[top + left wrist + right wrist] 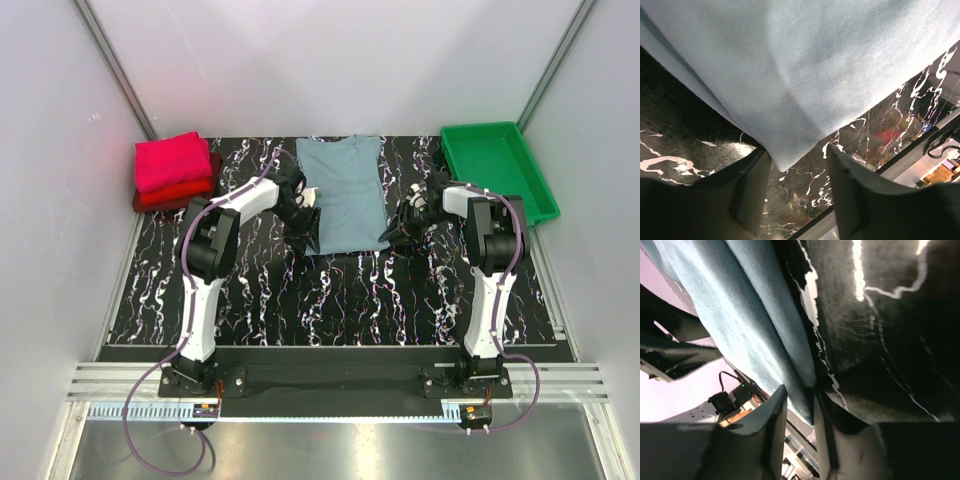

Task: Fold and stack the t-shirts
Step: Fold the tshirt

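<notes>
Marbled table (340, 290), t-shirt (345, 195) corner inside left claw (799, 154)

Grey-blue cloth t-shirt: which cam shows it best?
Top external: the whole grey-blue cloth t-shirt shows, sides folded in, on the black marbled table. Left wrist shows only a bottom corner up close; right wrist only a narrow strip of its edge.

Dusty grey-blue short-sleeved cloth t-shirt (343, 195) lies with sides folded in, centre of black white-veined table (300, 300). Left gripper (306, 226) is at its near left corner, right gripper (393, 234) at its near right corner. Folded magenta-pink shirt (172, 160) rests on folded red shirt (182, 193), far left. Green plastic tray (497, 165) sits far right.
</notes>
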